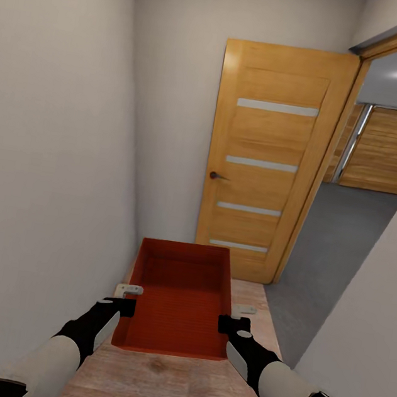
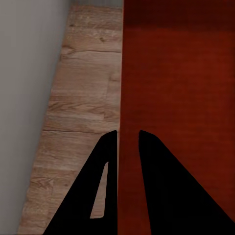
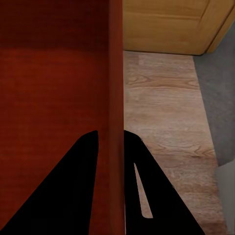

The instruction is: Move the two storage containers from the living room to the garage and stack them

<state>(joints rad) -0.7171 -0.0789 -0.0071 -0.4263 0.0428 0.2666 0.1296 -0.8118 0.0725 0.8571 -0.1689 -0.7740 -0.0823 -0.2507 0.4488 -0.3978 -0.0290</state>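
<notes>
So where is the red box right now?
In the head view the storage container is low in the middle, held between the left gripper and right gripper above the wood floor, just before the open wooden door.

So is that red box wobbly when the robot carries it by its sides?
Probably a bit bendy: the storage container has thin walls, and each claw, left and right, pinches just one rim. It looks empty, so likely light. Held on both sides, it sits level and shouldn't tip much.
</notes>
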